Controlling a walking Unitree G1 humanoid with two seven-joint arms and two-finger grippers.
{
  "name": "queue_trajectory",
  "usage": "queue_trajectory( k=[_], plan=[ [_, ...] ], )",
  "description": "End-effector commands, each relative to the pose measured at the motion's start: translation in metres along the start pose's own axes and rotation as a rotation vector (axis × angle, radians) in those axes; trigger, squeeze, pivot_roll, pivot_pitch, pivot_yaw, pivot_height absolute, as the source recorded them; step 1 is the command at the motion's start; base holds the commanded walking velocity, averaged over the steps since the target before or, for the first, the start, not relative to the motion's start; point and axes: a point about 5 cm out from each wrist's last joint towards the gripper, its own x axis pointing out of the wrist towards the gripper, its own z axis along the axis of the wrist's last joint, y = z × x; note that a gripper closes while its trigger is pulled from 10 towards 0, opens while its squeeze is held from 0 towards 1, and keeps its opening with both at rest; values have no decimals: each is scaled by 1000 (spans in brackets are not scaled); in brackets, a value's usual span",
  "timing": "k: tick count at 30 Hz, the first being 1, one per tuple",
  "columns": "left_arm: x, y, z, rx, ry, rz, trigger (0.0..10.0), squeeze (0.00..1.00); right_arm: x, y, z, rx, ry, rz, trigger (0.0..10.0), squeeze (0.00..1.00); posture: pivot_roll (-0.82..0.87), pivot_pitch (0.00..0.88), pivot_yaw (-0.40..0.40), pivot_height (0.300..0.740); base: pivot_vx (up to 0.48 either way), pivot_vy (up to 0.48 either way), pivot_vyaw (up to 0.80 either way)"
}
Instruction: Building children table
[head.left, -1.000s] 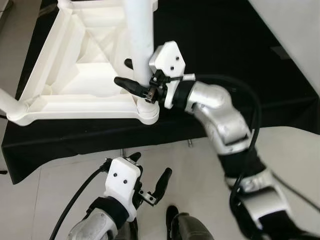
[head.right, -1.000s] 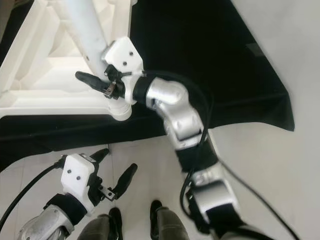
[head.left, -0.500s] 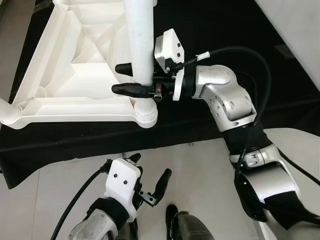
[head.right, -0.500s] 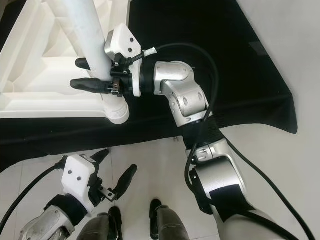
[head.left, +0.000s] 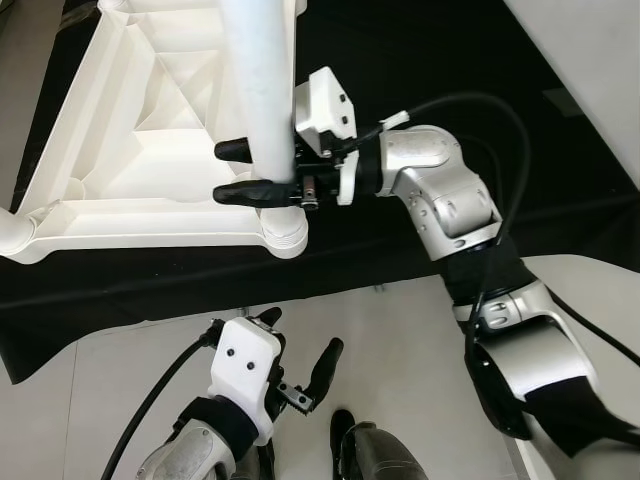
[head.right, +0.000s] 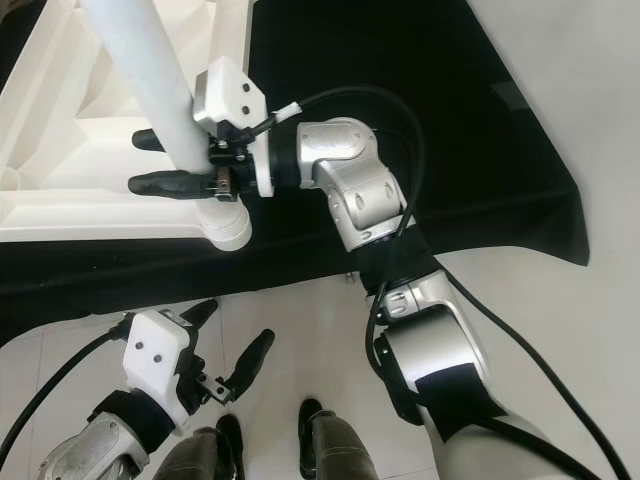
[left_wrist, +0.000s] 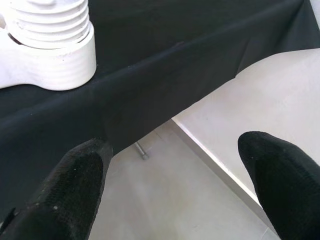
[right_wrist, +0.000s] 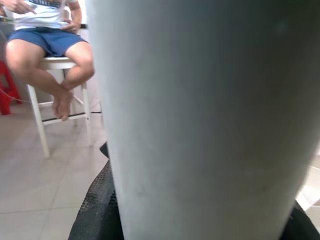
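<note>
A white plastic tabletop (head.left: 150, 150) lies upside down on a black cloth (head.left: 450, 60). A thick white table leg (head.left: 258, 90) stands up from its near corner socket (head.left: 285, 232), leaning slightly left. My right gripper (head.left: 232, 172) is shut on the leg just above the socket, one black finger on each side. In the right wrist view the leg (right_wrist: 200, 120) is pressed close to the camera. My left gripper (head.left: 300, 338) hangs open high above the floor tiles, holding nothing. The left wrist view shows its open fingers (left_wrist: 75, 190) and the ribbed thread at the socket (left_wrist: 47, 45).
The black cloth's front edge (head.left: 200, 300) drapes over a table just ahead of my feet (head.left: 345, 430). A pale surface (head.left: 600, 80) lies at the right. A person sits on a white stool (right_wrist: 50, 75) beyond the leg.
My right wrist has rolled around the leg, so both fingers now show beside it. The gripper and the leg have shifted a little left. The left arm is unchanged.
</note>
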Motion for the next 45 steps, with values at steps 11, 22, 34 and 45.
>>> queue_trajectory(
  k=[11, 22, 34, 45],
  plan=[
    [-2, -1, -4, -18, 20, -4, 10000, 0, -9, 1, -73, 384, 262, -282, 10000, 0, 1, 362, -18, 740, 0, 0, 0],
    [-2, -2, -5, -14, 20, -3, 10000, 0, -13, 7, -80, 429, 221, -498, 10000, 0, 0, 355, -24, 740, 0, 0, 0],
    [-1, 9, 0, 4, -10, 52, 10000, 0, -16, 17, -70, 479, 20, -632, 10000, 0, -2, 327, -17, 740, 0, 0, 0],
    [18, 47, 47, 70, -209, 145, 10000, 0, -42, 2, -21, 388, -271, -568, 10000, 0, -12, 253, -5, 740, 0, 0, 0]
  ],
)
